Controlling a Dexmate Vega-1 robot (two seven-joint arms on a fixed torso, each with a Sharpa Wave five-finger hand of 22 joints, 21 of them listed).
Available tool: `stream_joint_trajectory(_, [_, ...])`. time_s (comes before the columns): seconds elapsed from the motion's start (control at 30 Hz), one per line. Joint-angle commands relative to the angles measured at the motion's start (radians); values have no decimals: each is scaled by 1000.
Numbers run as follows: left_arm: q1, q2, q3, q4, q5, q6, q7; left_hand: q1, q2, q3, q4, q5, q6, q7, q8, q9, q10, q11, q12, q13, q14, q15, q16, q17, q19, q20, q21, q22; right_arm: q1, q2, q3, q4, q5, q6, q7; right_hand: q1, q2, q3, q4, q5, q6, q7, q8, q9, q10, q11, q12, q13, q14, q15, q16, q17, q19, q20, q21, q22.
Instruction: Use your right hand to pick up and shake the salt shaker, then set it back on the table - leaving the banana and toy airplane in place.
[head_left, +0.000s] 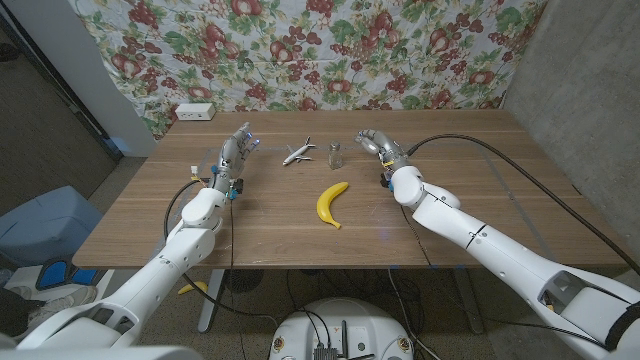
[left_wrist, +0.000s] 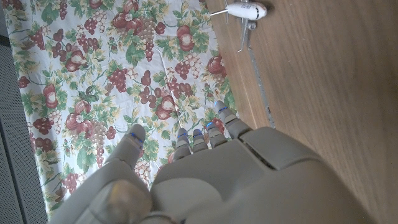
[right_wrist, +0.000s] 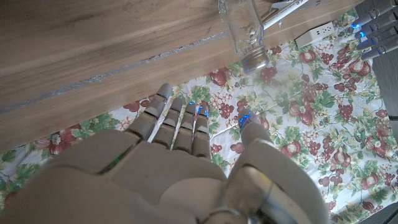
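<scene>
The salt shaker (head_left: 335, 155) is standing upright on the table (head_left: 480, 190), toward the far middle, untouched. The toy airplane (head_left: 297, 153) is lying just beside it on the robot's left, and the banana (head_left: 332, 203) is lying nearer the robot, apart from both.

The right robot hand (head_left: 378, 146) is hovering near the shaker on its right side, released, with its fingers (right_wrist: 180, 121) spread and holding nothing. In the right wrist view the glass shaker (right_wrist: 244, 28) is showing ahead of the fingertips, with a clear gap between them. This placement is judged to be an approach from the side away from the airplane, leaving that toy undisturbed.

The left robot hand (head_left: 234, 155) is standing well clear on the robot's left, open and empty, apparently parked out of the working area.

Judgement: the pick-up is not yet made; the grasp, shake and set-down are all outstanding.
</scene>
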Motion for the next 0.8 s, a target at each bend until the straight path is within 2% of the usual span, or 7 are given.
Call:
stream_joint_trajectory(0.03, [-12,-2,3,15,-1,1,-10,-13,28,2,-7,0,3,-1,-3,3,6,-4,-3,4,6,-19,-1,4,7,1,-7,6,19,10,-26,4,-22,-42,13,4,1,0,-4,4,0,-5,0,6,5,-7,-4,5,-6,-21,6,4,8,5,-3,5])
stream_joint_trajectory(0.8, [-27,-8,3,44,-8,-2,-24,-16,28,3,-9,0,5,0,-3,3,6,-4,-4,4,7,-18,-1,4,10,1,-12,6,70,43,-86,60,-67,-61,36,22,-27,-11,-12,-7,4,-10,2,6,6,-18,-5,4,-9,-25,4,2,12,6,-9,5])
